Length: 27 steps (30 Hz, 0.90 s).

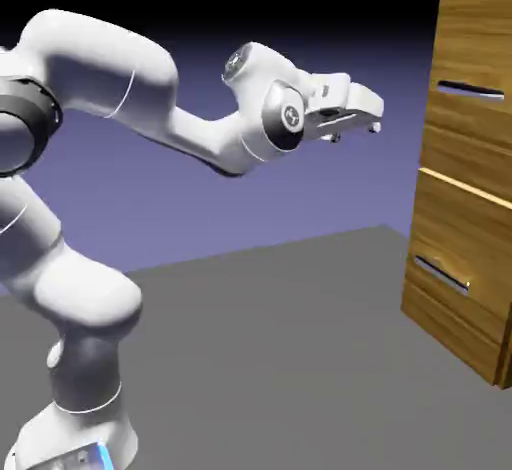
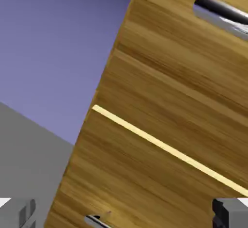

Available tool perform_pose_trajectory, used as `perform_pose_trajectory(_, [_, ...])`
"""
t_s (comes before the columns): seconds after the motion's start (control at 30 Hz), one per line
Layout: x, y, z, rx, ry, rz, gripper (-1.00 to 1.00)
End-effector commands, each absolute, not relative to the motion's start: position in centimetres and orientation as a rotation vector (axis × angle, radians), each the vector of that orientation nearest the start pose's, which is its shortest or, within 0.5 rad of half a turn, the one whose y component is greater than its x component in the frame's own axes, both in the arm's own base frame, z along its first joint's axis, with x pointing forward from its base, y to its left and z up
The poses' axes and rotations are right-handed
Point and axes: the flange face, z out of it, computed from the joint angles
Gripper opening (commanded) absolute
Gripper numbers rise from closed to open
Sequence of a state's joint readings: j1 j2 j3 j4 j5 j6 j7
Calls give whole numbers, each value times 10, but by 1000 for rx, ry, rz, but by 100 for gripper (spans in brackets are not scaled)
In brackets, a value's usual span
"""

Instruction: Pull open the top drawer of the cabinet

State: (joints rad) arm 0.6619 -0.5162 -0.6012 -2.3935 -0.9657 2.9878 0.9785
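The cabinet (image 1: 468, 188) stands tall at the exterior view's right, golden-brown wood grain. Its top drawer (image 1: 472, 123) looks flush with the front and carries a thin silver bar handle (image 1: 470, 89). My gripper (image 1: 356, 130) hangs in the air left of that handle, a short gap away and slightly lower, pointing at the cabinet. It is open with nothing between the fingers. In the hand view the cabinet appears rolled: the top drawer (image 2: 193, 62) fills the upper right with its handle (image 2: 223, 13), and my fingertips (image 2: 26, 212) sit far apart at the bottom corners.
The lower drawer (image 1: 450, 288) has a like silver handle (image 1: 442, 274); that handle (image 2: 94, 220) peeks in at the hand view's bottom edge. A pale seam (image 2: 164, 147) divides the two drawers. The grey table (image 1: 280, 358) runs up to the cabinet's foot.
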Motion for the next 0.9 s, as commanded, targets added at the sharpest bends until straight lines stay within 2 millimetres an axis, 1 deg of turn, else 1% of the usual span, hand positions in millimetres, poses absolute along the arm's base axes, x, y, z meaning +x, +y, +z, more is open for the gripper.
perform_pose_trajectory(0.0, [454,43,588,-2524,151,-1513,0])
perform_pose_trajectory(0.17, [470,41,599,-2531,11,-1634,0])
perform_pose_trajectory(0.37, [492,35,605,-2542,-156,-1786,0])
perform_pose_trajectory(0.57, [517,28,605,-2553,-330,-1946,0])
perform_pose_trajectory(0.87, [556,15,599,-2556,-627,-2201,0])
